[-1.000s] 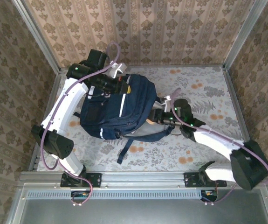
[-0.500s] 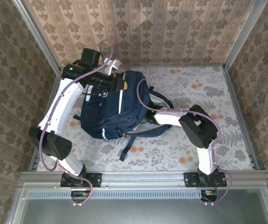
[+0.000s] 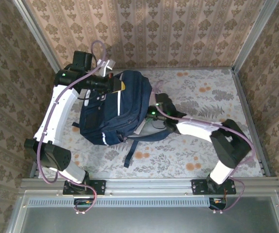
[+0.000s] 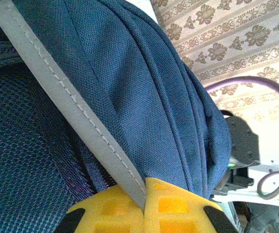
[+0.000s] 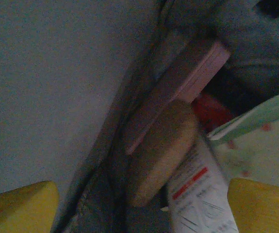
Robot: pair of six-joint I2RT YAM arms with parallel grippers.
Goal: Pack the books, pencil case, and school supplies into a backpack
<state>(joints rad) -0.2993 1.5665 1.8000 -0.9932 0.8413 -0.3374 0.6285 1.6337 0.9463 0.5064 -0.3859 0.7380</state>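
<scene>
On the left half of the table (image 3: 202, 92), the left gripper (image 3: 116, 85) sits at the far end of the backpack (image 3: 107, 114), pressed against the fabric. In the left wrist view its yellow pads (image 4: 110, 213) are closed tight together, with the bag's white stripe (image 4: 71, 107) pinched between them. The left gripper (image 4: 144, 209) is therefore clamped on the backpack (image 4: 149, 92) itself.

The bag lies with its long axis running from the far wall toward the near edge, leaning a little to the left as it comes nearer. Its top end is by the left gripper, and a black strap (image 3: 129, 154) trails toward the rail. It is navy, ribbed with seams, with thin white stripes down its face.

To its right, the right gripper (image 3: 152, 113) reaches in at the bag's right flank, at the mouth of the opening. In the right wrist view its yellow fingertips (image 5: 18, 204) stand far apart at the lower corners, so the right gripper (image 5: 139, 206) is spread wide with nothing held.

Ahead of it in the dim interior lie:
- a flat pink-edged item (image 5: 178, 92), slanting up to the right
- a tan oblong pouch (image 5: 161, 150) just beneath it
- a long white packet (image 5: 197, 199) with red print
- a red packet (image 5: 209, 110)
- a pale green packet (image 5: 255, 116) at the right
</scene>
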